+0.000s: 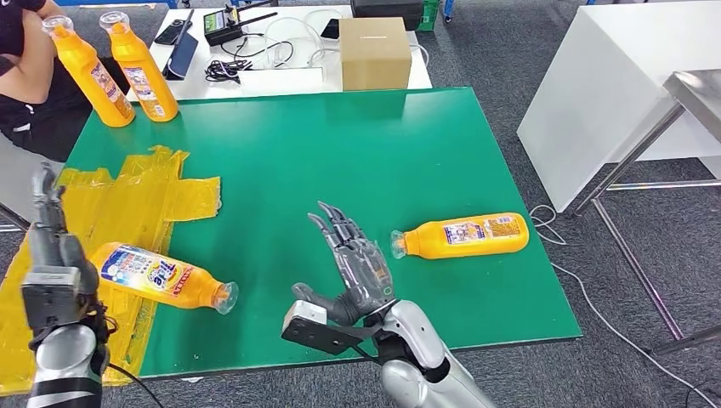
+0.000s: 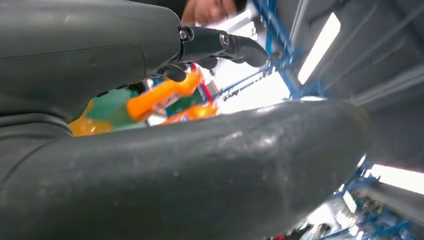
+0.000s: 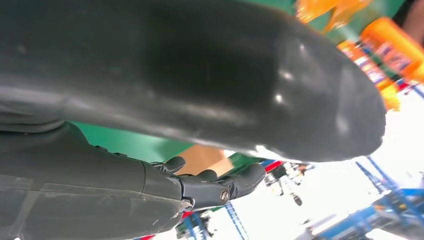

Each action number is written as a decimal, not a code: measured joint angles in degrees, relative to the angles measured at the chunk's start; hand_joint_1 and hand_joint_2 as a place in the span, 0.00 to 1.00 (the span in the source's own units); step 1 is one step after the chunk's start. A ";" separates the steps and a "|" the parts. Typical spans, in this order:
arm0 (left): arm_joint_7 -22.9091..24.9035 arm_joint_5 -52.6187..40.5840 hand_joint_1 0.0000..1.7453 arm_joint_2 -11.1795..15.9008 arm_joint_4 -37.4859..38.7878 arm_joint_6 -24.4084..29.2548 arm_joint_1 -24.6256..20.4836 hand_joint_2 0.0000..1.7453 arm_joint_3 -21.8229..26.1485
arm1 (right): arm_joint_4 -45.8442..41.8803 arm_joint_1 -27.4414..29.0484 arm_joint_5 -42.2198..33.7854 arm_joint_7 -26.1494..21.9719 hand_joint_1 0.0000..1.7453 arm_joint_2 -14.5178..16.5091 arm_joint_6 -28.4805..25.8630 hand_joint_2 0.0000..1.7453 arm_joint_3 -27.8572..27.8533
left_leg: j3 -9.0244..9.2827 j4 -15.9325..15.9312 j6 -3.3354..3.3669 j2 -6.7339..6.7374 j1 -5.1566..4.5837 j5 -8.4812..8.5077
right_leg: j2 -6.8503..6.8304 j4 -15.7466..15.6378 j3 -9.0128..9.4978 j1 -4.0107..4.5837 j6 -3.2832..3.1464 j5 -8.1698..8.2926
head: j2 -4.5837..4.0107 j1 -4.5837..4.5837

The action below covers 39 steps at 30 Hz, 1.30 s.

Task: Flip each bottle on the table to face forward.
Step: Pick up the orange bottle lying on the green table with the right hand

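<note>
Two orange bottles lie on their sides on the green table (image 1: pixel 340 153). One bottle (image 1: pixel 463 235) lies at the right with its cap toward my right hand (image 1: pixel 353 259), which hovers open just left of it, fingers spread, holding nothing. The other bottle (image 1: pixel 161 276) lies at the front left on crumpled yellow plastic (image 1: pixel 144 204), blue label up. My left hand (image 1: pixel 51 229) stands open just left of that bottle, not touching it. Two more orange bottles (image 1: pixel 85 72) (image 1: pixel 140 66) stand upright at the far left corner; orange bottles (image 2: pixel 160 97) also appear past my left hand's fingers (image 2: pixel 225 45).
A cardboard box (image 1: pixel 374 53), cables and phones lie on a white table (image 1: pixel 281 81) behind the green one. A person's arm (image 1: pixel 25 59) is at the far left. A white cabinet (image 1: pixel 612 76) and a metal table leg (image 1: pixel 633 153) stand to the right.
</note>
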 joint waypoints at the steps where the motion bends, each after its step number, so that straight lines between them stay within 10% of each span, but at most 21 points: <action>1: 0.42 1.43 0.00 -0.22 -1.08 -0.77 0.13 0.00 0.66 | -0.59 0.76 0.17 -0.13 0.00 -0.46 -0.25 0.50 -0.70 | 0.00 0.00 0.00 -0.01 -0.01 0.00 | 0.00 -0.01 0.00 -0.01 0.00 0.00 | 0.00 0.00; 3: 2.31 5.38 0.00 -0.65 -3.36 -3.51 1.10 0.00 1.52 | -2.27 3.09 0.82 -0.31 0.00 -1.61 -0.94 1.00 -2.37 | 0.01 0.00 0.01 -0.07 -0.03 -0.01 | -0.03 -0.03 0.01 -0.04 0.01 -0.01 | 0.00 0.01; 16: 9.59 13.74 0.00 -2.31 -14.85 -12.75 12.41 0.00 1.98 | -15.15 20.51 7.54 4.26 0.00 -11.26 -3.47 1.00 -15.70 | -0.12 0.00 0.04 -0.18 -0.06 -0.07 | -0.07 -0.06 -0.14 -0.05 0.00 -0.04 | 0.00 -0.02; 23: 10.12 14.21 0.00 -3.48 -20.13 -14.74 18.95 0.00 0.40 | -21.89 32.06 11.85 3.97 0.00 -16.70 1.07 1.00 -33.58 | -0.24 0.00 0.15 -0.20 -0.14 -0.21 | -0.07 -0.09 -0.22 -0.08 0.02 -0.07 | 0.00 -0.01; 31: 10.97 14.36 0.00 -3.92 -21.21 -15.30 19.76 0.00 -1.76 | -17.53 30.88 22.21 -0.48 0.00 -16.88 7.41 1.00 -54.68 | -0.08 0.00 0.20 -0.19 -0.17 -0.15 | -0.06 -0.09 -0.08 -0.09 0.04 -0.01 | 0.00 -0.03; 39: 11.65 14.49 0.00 -3.94 -21.21 -15.68 18.99 0.00 -3.28 | -10.72 26.19 23.11 -1.22 0.00 -18.93 10.29 1.00 -60.89 | -0.03 0.01 0.20 -0.16 -0.16 -0.13 | -0.05 -0.09 -0.02 -0.08 0.04 0.00 | 0.00 -0.03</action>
